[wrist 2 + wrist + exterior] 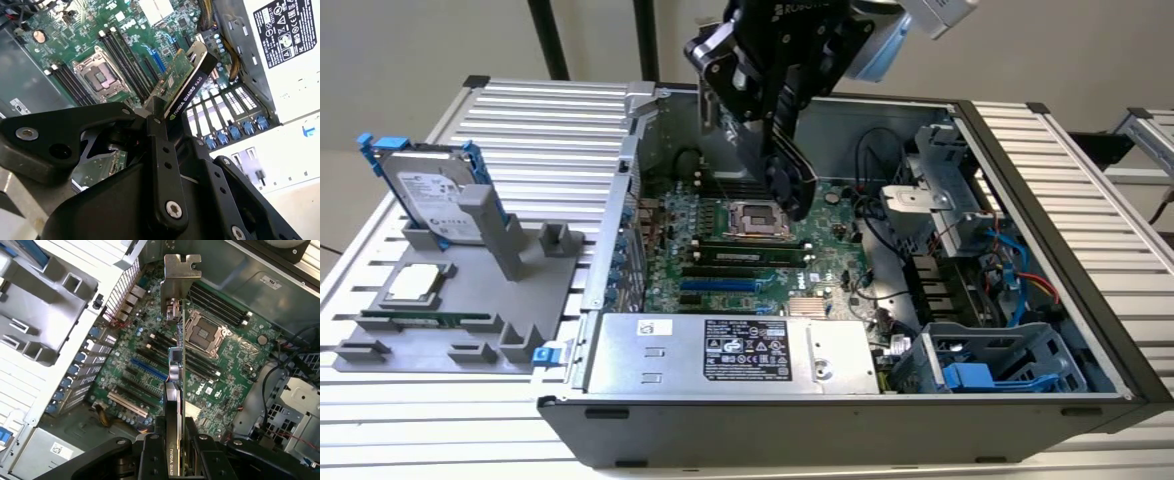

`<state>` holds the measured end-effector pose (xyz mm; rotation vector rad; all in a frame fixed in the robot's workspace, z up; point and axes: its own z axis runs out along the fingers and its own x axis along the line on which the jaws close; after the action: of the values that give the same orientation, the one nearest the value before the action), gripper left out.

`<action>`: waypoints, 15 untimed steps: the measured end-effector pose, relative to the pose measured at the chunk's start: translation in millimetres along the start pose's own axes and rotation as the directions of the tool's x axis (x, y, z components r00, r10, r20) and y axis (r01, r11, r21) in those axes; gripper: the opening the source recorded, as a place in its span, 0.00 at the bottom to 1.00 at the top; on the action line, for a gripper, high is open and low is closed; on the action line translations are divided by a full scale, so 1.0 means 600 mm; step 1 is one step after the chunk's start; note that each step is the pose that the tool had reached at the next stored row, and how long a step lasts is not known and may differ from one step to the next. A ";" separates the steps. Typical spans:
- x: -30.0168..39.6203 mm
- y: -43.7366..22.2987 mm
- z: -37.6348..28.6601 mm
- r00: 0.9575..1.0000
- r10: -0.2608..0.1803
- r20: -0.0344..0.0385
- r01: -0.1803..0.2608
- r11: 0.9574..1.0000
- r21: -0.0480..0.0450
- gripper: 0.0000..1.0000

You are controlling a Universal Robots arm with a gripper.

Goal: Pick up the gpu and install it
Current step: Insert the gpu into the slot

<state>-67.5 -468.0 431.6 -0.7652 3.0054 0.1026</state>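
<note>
the computer case [854, 435] lies open on a table [520, 130] made of ribbed aluminium profiles, and behind it there is a plain pale wall [427, 40] with two dark poles [550, 40] standing in front of it. the gripper [175, 442] is clenched on the gpu [176, 360] — its black fingers [150, 457] press on the two faces of the card near one end, and the silver end bracket [181, 270] is at the far end from them. the card is held on its edge in the air inside the case, above the green motherboard [747, 250] and close to the cpu socket [758, 218]; in the first wrist view it stands over the row of long slots, among them a blue slot [147, 367], and it looks to be apart from them, not seated. at the side of the case nearest to the exterior camera lies the grey power supply [720, 350]. on the exterior view's left, just beside the case, a grey holder [540, 295] rests on the table — a hard drive [434, 190] with blue rails stands upright in it, and a narrow memory stick [427, 320] lies in its low part.
</note>
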 end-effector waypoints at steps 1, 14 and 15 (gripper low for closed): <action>0.000 0.000 0.000 1.000 -0.010 -0.001 0.010 1.000 0.000 0.00; -0.008 -0.004 0.000 0.991 -0.137 -0.007 0.137 0.991 -0.008 0.00; -0.009 -0.005 0.000 0.989 -0.147 -0.007 0.147 0.989 -0.009 0.00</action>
<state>-61.6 -468.0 431.6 -0.9870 2.9450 0.1073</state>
